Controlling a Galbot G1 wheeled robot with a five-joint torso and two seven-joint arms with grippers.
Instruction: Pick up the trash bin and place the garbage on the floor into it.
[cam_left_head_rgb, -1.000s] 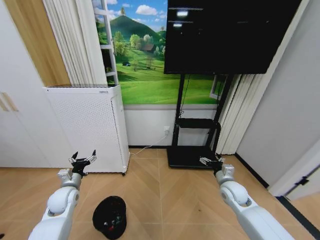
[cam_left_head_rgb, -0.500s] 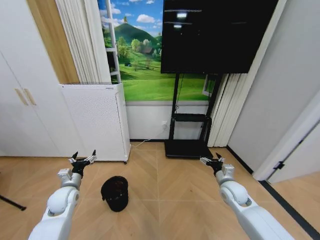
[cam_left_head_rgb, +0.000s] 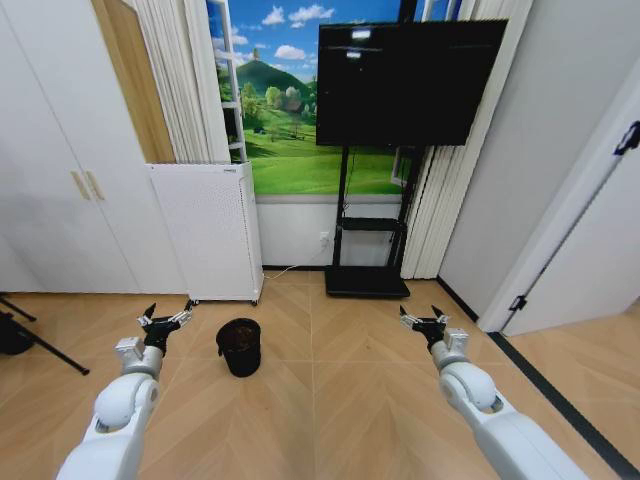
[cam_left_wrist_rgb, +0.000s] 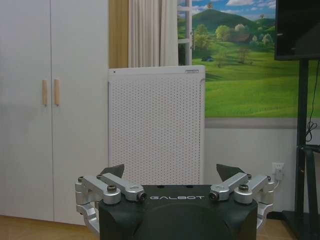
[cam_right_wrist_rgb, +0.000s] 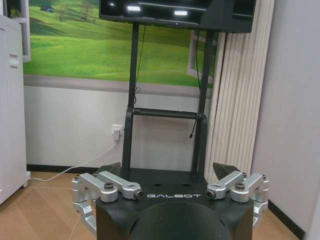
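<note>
Head view took in a room with a herringbone wooden floor (cam_left_head_rgb: 330, 400), white cupboards (cam_left_head_rgb: 60, 180) along the robot's left and a landscape mural (cam_left_head_rgb: 290, 120) on the far wall. A large black television (cam_left_head_rgb: 400, 85) on a black stand (cam_left_head_rgb: 365, 260) stood before that wall, and a white perforated appliance (cam_left_head_rgb: 210, 230) stood beside it, near the cupboards; both sat back against the wall, which kept the middle of the floor free for driving.

The trash bin (cam_left_head_rgb: 239, 346), small, black and bag-lined, stood upright on the floor just in front of the appliance, ahead of the robot and somewhat toward its left, well apart from either arm. No garbage could be made out on the visible floor.

Both arms were held forward and raised, probably a carrying pose for travel. The left gripper (cam_left_head_rgb: 166, 321) hung in the air with its fingers spread wide and nothing between them; the right gripper (cam_left_head_rgb: 425, 322) was likewise spread wide and unloaded, facing the stand.
</note>
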